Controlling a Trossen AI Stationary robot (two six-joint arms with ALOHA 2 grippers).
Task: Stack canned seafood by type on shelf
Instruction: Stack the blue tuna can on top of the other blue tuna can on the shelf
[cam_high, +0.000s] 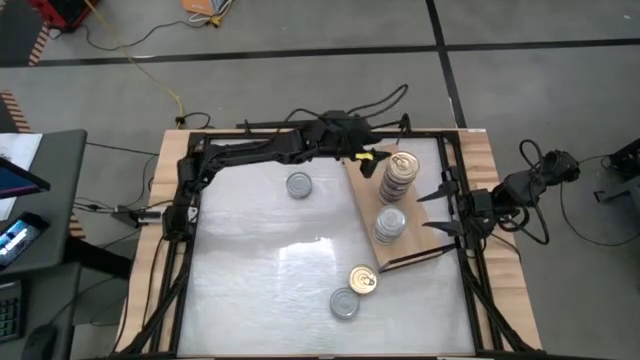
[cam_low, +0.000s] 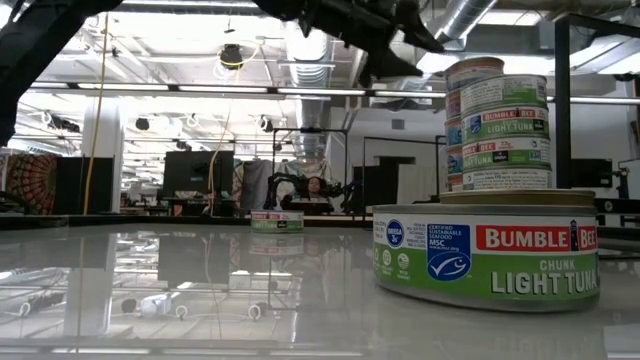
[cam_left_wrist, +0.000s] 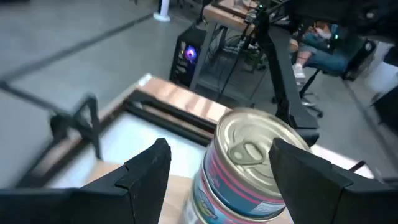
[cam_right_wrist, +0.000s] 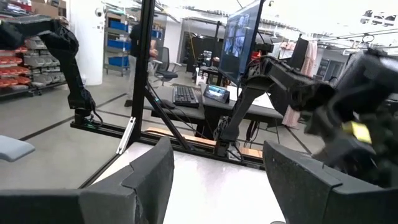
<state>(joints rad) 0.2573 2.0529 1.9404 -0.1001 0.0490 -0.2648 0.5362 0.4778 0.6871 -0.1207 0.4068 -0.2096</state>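
My left gripper (cam_left_wrist: 217, 171) hangs with its dark fingers spread just short of the gold pull-tab lid of the top tin (cam_left_wrist: 252, 165), clear of it, beside the top of the tall stack of short round tins (cam_high: 398, 178) on the light-brown wooden shelf board (cam_high: 365, 205). A lone silver-lidded tin (cam_high: 298, 185) sits on the white tabletop (cam_high: 260, 270). A shorter silver-lidded stack (cam_high: 390, 224) stands on the board between my two grippers. My right gripper (cam_high: 438, 208) waits spread at the board's edge.
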